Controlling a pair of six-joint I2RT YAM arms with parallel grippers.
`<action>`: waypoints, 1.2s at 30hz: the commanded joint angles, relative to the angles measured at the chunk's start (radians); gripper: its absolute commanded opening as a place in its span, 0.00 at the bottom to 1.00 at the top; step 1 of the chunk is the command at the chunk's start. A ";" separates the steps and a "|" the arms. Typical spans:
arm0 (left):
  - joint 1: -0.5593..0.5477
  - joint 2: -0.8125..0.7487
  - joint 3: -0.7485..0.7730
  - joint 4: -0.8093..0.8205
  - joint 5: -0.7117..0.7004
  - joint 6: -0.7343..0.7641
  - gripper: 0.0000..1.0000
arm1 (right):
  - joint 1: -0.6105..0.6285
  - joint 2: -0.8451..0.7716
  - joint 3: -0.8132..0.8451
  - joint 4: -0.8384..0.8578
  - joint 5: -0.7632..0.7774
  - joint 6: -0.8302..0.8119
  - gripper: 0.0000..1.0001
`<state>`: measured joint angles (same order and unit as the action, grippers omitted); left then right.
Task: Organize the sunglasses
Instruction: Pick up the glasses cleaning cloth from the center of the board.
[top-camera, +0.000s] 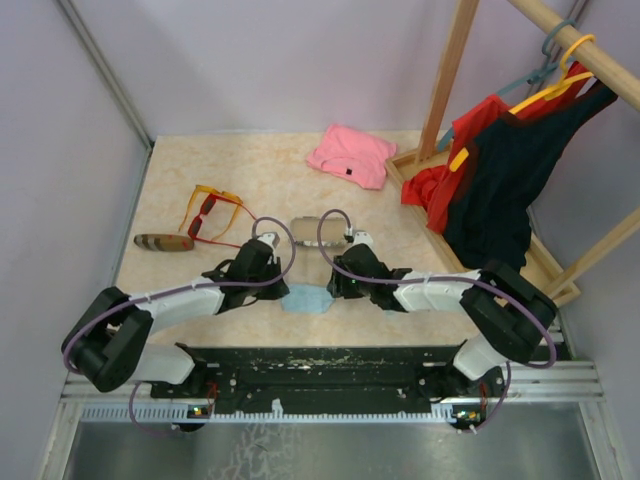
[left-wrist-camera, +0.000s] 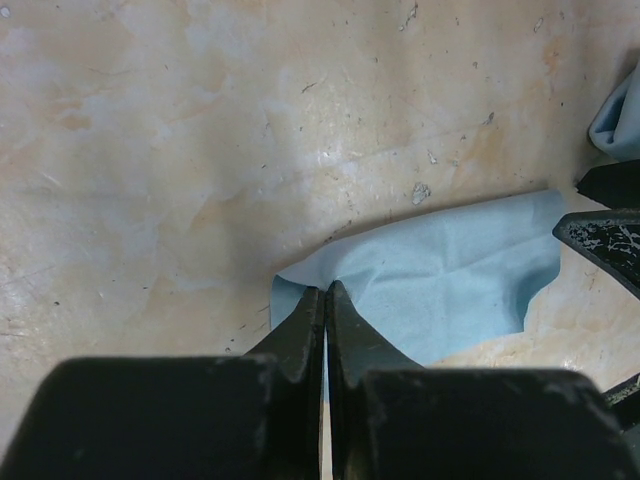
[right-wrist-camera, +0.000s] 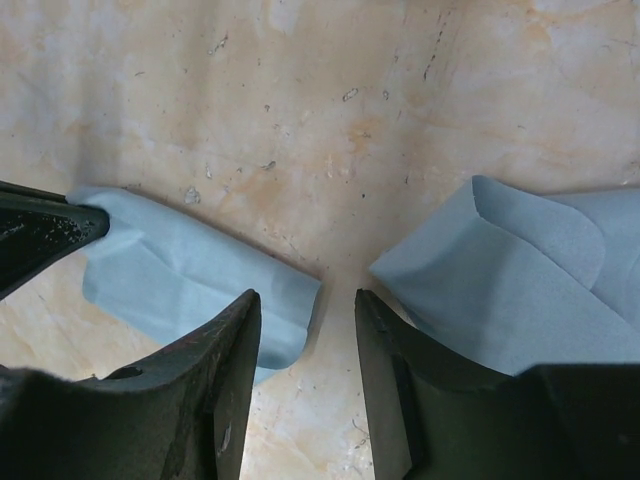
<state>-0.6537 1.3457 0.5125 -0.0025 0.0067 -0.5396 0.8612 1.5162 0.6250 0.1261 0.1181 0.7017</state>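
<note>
The left tool (left-wrist-camera: 326, 292) pinches a corner of a light blue cloth (left-wrist-camera: 450, 270). The right tool (right-wrist-camera: 306, 296) is spread above the desk (right-wrist-camera: 300, 120). The sunglasses (top-camera: 207, 220) lie upper left in the top view.

Table (top-camera: 200, 175) bears sunglasses (top-camera: 207, 216), cloths (top-camera: 306, 301), perhaps cases (top-camera: 163, 242).
</note>
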 joint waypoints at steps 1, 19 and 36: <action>0.006 -0.026 -0.007 0.020 0.009 0.017 0.01 | -0.006 0.009 0.045 -0.026 -0.023 0.035 0.42; 0.006 -0.037 -0.005 0.021 0.010 0.021 0.01 | -0.022 0.048 0.047 -0.022 -0.066 0.050 0.32; 0.006 -0.023 -0.003 0.029 0.022 0.022 0.01 | -0.025 0.066 0.047 0.002 -0.105 0.044 0.25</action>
<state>-0.6537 1.3270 0.5117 -0.0002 0.0132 -0.5289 0.8417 1.5555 0.6449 0.1246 0.0238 0.7452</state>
